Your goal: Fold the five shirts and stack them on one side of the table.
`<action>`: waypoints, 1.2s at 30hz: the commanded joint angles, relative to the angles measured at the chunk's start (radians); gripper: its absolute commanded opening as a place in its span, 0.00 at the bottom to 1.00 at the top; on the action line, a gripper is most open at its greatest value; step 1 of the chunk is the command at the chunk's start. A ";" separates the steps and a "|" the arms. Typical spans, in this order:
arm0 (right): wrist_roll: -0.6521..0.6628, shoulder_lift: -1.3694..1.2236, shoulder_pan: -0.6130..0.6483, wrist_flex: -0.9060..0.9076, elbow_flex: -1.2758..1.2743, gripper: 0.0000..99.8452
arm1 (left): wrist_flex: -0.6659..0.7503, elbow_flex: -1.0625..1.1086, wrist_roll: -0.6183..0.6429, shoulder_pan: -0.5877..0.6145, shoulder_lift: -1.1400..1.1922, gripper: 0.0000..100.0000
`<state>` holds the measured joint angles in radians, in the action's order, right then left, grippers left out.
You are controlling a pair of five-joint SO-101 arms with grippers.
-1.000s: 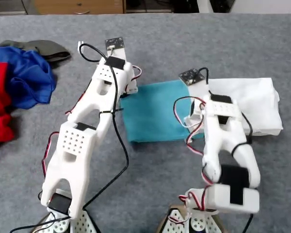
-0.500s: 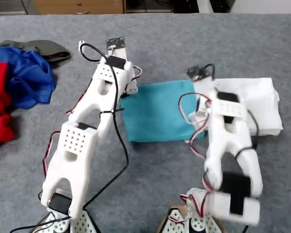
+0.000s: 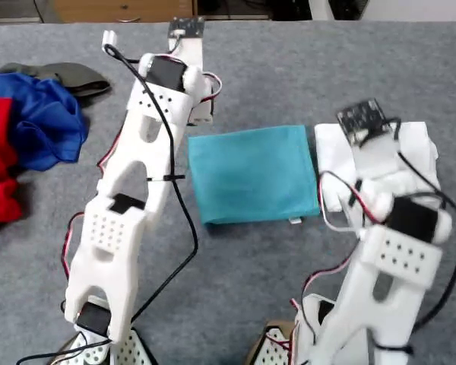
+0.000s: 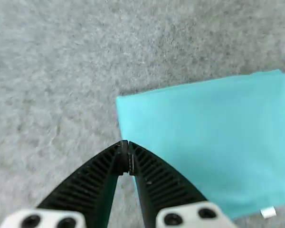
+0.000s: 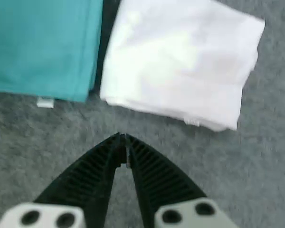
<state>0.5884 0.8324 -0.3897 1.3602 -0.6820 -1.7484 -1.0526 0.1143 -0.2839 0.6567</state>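
Our left gripper (image 4: 125, 156) sits closed and empty by the teal shirt (image 4: 204, 142); our right gripper (image 5: 122, 148), likewise closed, is near the white shirt (image 5: 180, 66).

A robotics lab or workroom, it seems: a white plastic left arm (image 3: 129, 198) and right arm (image 3: 387, 258) with loose wiring (image 3: 195, 237) stand on a grey felt-covered counter (image 3: 289, 68), with a wooden drawer unit (image 3: 121, 11) behind
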 commanded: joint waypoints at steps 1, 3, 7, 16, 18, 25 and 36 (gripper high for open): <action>0.023 0.113 -0.111 0.011 -0.081 0.00 | -0.009 0.284 -0.008 0.009 -0.240 0.02; 0.021 0.168 -0.137 0.055 -0.127 0.00 | 0.005 0.460 -0.015 0.020 -0.372 0.02; -0.032 0.257 -0.136 0.158 -0.199 0.01 | 0.175 0.902 -0.074 0.098 -0.694 0.02; -0.657 0.182 0.174 0.072 -0.174 0.15 | 0.790 1.895 -0.143 0.368 -1.282 0.02; -0.755 0.120 0.266 0.031 -0.165 0.15 | 0.845 1.992 -0.143 0.411 -1.326 0.02; -0.991 -0.079 0.401 -0.049 -0.122 0.20 | 0.878 2.137 -0.144 0.488 -1.334 0.02; -1.247 -0.209 0.449 -0.292 -0.242 0.27 | 1.014 2.256 -0.141 0.491 -1.337 0.02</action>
<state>-0.6038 0.6498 0.0414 1.1607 -0.8999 -0.7495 1.2060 -0.0253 0.1964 -0.6644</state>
